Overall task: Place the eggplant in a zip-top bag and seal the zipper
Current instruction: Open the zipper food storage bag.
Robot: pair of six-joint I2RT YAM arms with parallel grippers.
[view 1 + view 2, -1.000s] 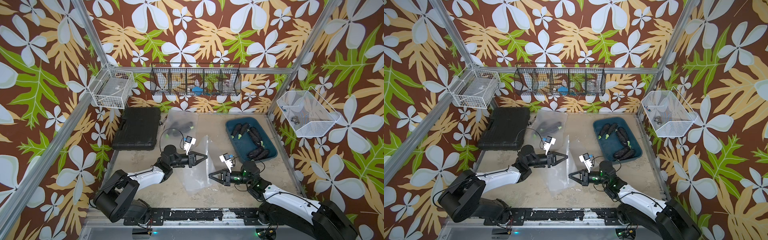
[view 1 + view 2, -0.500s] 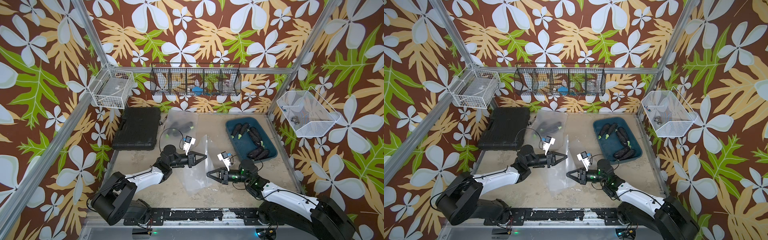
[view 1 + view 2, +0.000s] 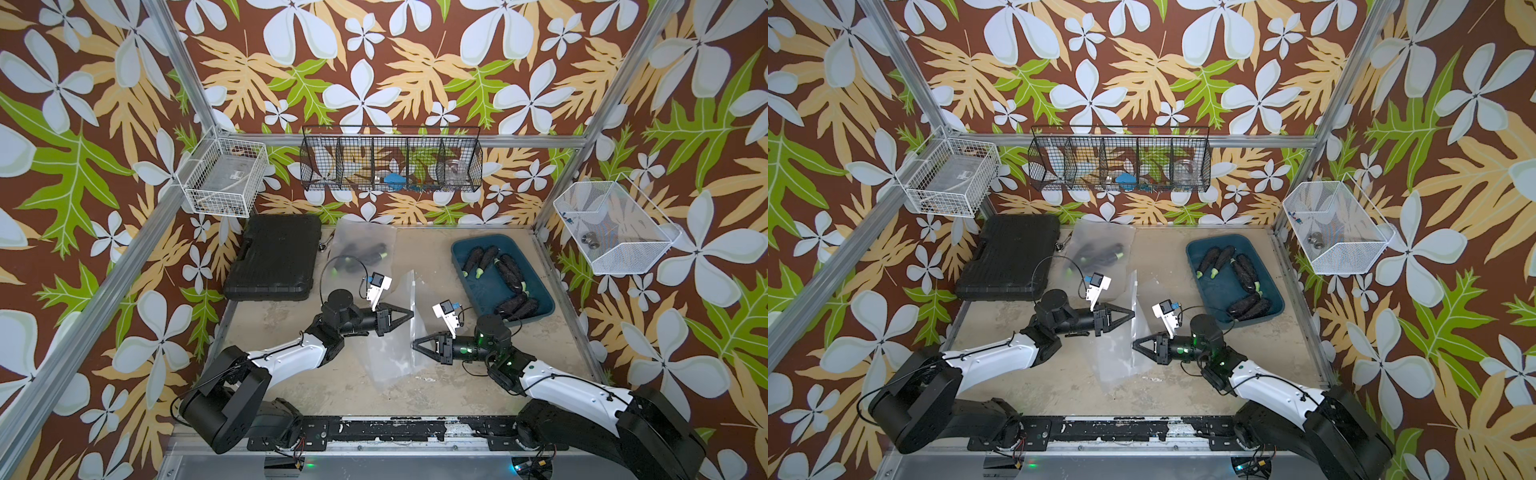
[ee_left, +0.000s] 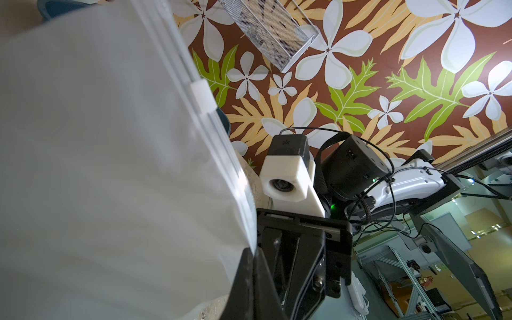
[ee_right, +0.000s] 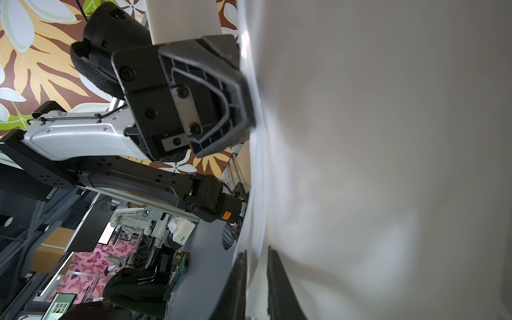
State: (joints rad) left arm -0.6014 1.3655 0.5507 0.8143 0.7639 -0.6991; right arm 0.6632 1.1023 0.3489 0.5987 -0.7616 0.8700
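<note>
While the left hand (image 3: 410, 318) pinches the bag (image 3: 388, 357) by its rim and the right hand (image 3: 414, 344) stands slightly parted around it, the film could slip free, collapsing the mouth.

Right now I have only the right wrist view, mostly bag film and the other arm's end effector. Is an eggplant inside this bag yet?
Observer: No. In both top views the zip-top bag being held looks empty; nothing dark shows inside it.
Operator: Where are the eggplants, then?
Observer: Several loose eggplants lie in the blue tray, toward the back on the robot's right.
Operator: And the slider?
Observer: The left wrist view shows the white slider on the zipper track, apart from the left end effector pinching that rim.
</note>
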